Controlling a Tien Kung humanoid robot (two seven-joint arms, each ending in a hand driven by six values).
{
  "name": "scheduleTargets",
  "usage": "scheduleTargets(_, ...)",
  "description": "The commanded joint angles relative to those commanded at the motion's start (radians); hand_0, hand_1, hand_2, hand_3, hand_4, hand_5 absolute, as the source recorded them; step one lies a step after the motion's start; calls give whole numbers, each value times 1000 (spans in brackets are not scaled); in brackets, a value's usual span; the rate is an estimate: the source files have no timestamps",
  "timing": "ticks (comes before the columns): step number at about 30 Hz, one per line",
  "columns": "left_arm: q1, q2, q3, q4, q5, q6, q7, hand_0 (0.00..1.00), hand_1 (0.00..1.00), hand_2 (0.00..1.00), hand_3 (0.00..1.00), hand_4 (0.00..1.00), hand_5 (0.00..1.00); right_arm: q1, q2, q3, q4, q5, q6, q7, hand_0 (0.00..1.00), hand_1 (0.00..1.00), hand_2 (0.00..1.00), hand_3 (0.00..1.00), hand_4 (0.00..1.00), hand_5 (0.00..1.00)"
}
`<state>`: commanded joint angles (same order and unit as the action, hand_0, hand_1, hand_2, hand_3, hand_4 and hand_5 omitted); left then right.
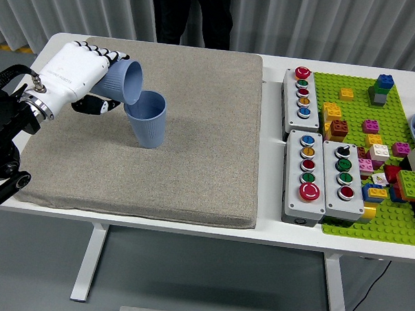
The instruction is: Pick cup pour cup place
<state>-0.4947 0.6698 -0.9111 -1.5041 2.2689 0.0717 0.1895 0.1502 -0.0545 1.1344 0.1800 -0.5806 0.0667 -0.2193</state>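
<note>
My left hand [87, 81] comes in from the left and is shut on a light blue cup [122, 81]. That cup is tipped on its side, its mouth pointing right and down over a second blue cup [146, 119]. The second cup stands upright on the grey mat [194, 148], its rim just under the tilted cup's lip. I cannot see anything passing between the cups. My right hand is out of view.
Three grey button boxes [303, 92] [307, 176] [345, 180] sit right of the mat. A green baseplate [390, 225] with several coloured bricks fills the far right. A person in dark clothes [193, 17] stands behind the table.
</note>
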Motion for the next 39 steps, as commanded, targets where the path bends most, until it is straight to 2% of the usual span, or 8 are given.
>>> scheduleTargets(24, 7, -4, -15, 0, 0, 11, 2, 609, 650, 767, 742, 477, 2, -4, 0, 0, 0, -3, 0, 1, 683, 679, 688, 650, 447, 178)
scheduleTargets(32, 18, -30, -49, 21, 0, 34, -15, 609, 649, 767, 741, 477, 2, 0, 1, 0, 0, 0, 0, 1, 683, 678, 688, 650, 446, 179)
scheduleTargets(39, 48, -64, -117, 84, -20, 91, -61, 610, 647, 766, 742, 482, 2, -1, 1, 1, 0, -3, 1, 1, 683, 679, 688, 651, 446, 179)
